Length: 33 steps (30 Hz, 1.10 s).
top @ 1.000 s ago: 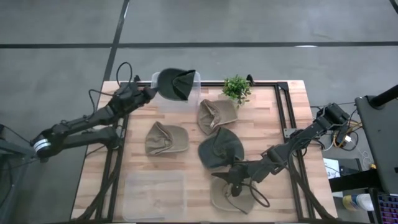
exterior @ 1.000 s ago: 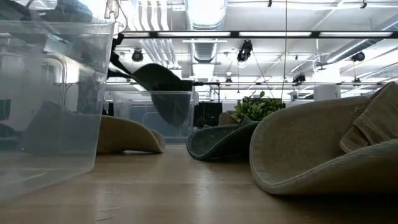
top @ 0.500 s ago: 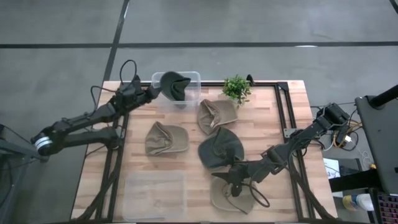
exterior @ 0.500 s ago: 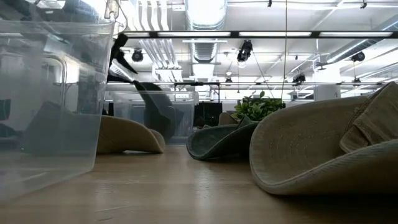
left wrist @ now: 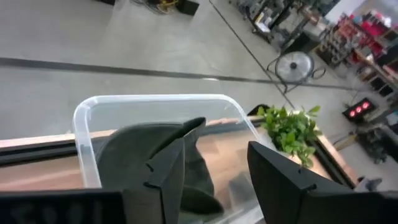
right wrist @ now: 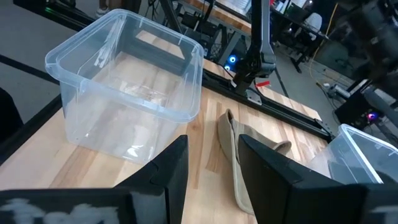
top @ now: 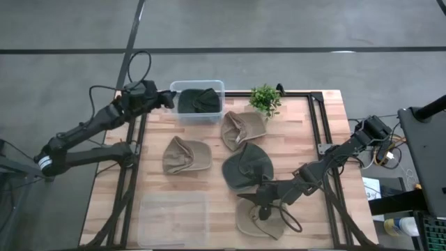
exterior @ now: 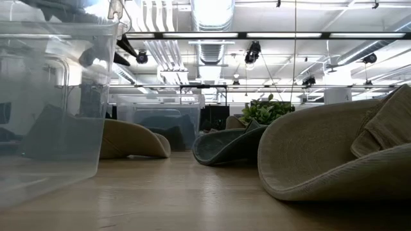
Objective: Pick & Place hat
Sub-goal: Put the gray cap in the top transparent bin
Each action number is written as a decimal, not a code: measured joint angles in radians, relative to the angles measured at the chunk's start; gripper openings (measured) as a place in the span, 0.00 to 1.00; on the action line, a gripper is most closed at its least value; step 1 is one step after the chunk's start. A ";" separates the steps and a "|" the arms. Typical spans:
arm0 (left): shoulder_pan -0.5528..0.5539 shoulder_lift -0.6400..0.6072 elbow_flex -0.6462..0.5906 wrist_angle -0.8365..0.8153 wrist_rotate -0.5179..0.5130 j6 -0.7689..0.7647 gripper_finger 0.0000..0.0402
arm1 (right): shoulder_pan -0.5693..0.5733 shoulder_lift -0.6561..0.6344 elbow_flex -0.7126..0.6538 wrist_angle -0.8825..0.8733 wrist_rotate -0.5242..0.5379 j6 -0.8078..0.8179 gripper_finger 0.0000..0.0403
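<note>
**Dark hat lies in the far clear bin, left gripper open beside it**

Butcher-block planks make up the table (top: 300, 132), pale wood in long strips, edged on three sides by black metal rails and standing on a grey concrete floor. At its far edge sits a clear plastic bin (top: 174, 104) with rounded corners and a thin rolled rim. Inside it lies the dark green hat (top: 198, 101), soft cloth crumpled into folds, filling most of the bin's floor; the left wrist view shows its matte fabric (left wrist: 134, 155) bunched against the bin wall.

The left gripper (top: 169, 97) hovers just outside the bin's left wall, its jaws partly open with nothing between them. The right gripper (top: 261, 203) hangs well above a tan hat (top: 251, 222) at the near edge, jaws partly apart and clear of the cloth.

Three more hats lie loose on the wood: a tan one (top: 185, 155) left of centre, another tan one (top: 240, 127) near the far side, and a dark green one (top: 247, 169) between them and the near tan hat. A second clear bin (top: 174, 219) stands at the near left corner. A small leafy potted plant (top: 265, 98) stands beside the far bin.
</note>
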 joint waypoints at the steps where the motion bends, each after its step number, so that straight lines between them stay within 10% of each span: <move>1: -0.001 0.000 0.008 -0.022 0.007 0.008 0.42 | 0.000 0.000 0.000 -0.007 0.000 0.007 0.34; 18: -0.035 -0.005 -0.016 -0.017 0.078 0.094 0.42 | -0.018 0.012 0.000 -0.298 -0.002 0.350 0.34; 33: -0.039 -0.038 -0.017 0.108 0.234 0.070 0.42 | -0.055 0.196 0.010 -0.465 -0.090 0.348 0.34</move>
